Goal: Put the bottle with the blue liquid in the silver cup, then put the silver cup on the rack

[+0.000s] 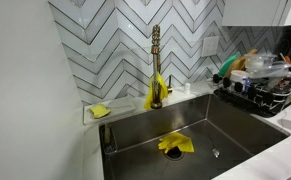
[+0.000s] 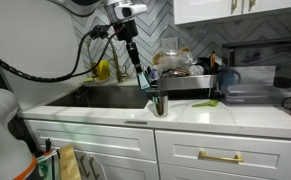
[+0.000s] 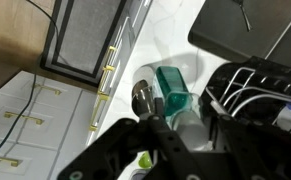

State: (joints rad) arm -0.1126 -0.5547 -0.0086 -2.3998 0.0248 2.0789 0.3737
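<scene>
In an exterior view my gripper (image 2: 143,72) hangs over the white counter, shut on the small clear bottle (image 2: 152,74) with blue liquid. It holds the bottle tilted just above the silver cup (image 2: 160,104), which stands upright on the counter by the sink. In the wrist view the bottle (image 3: 172,88) lies between my fingers (image 3: 185,113), its blue end next to the cup's rim (image 3: 144,97). The black rack (image 2: 190,87) stands behind the cup, loaded with dishes. It also shows in the wrist view (image 3: 257,82) and in an exterior view (image 1: 260,95).
The steel sink (image 1: 235,140) holds a yellow cloth (image 1: 175,144). A gold faucet (image 1: 156,65) stands behind it, and a yellow sponge (image 1: 100,111) lies on the ledge. A green item (image 2: 211,102) lies on the counter. Cabinet drawers with gold handles (image 3: 111,68) are below.
</scene>
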